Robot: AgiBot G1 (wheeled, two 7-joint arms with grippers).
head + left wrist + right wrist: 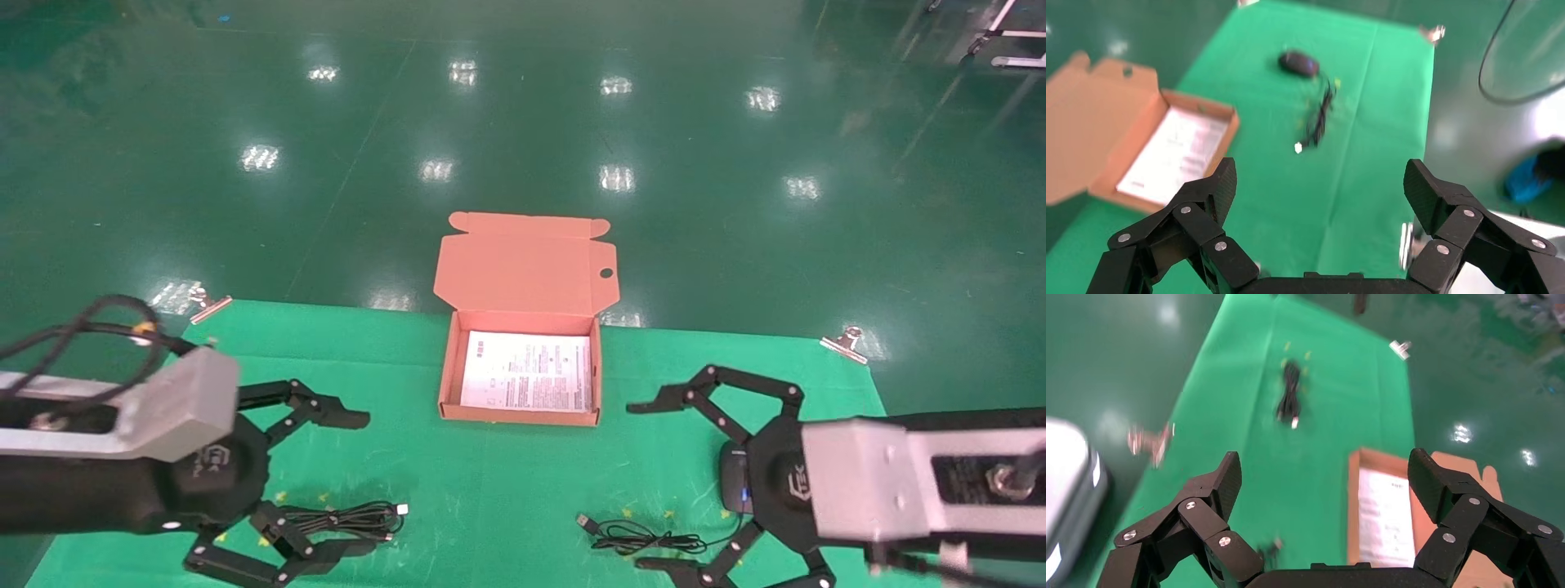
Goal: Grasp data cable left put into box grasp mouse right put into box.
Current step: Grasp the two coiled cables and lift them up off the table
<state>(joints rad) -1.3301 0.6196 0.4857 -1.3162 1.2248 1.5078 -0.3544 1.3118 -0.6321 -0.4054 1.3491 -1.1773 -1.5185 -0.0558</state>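
Cable pickup looks to be the step in hand, judging by how things lie: nothing but a printed sheet (529, 371) sits in the box (448, 367), and both task items rest on the green mat (490, 506).

Nearest the robot, to the box's near left, the left gripper (327, 490) hangs high with its jaws spread wide around nothing. The data cable (347, 520) shows between those fingers, closer to the lower one. It is a thin black lead gathered into a long narrow bundle, its silver USB plug pointing toward the mat's middle. The next move seems to call for settling over the middle of the bundle and closing across its narrow width, so the loops come up together rather than trailing.

To the box's near right, the right gripper (645, 482) is also spread wide and empty. The mouse (733, 478) sits just under that wrist, mostly hidden in the head view, a small dark oval with a blue glint on it. Its own thin cord (645, 537) lies loosely coiled toward the mat's middle, ending in a USB plug. That loose cord could drag or snag on the box wall when the mouse is lifted.

Farther off, the salmon-orange box stands open at the mat's far edge, its tabbed flap lid (527, 265) laid back.
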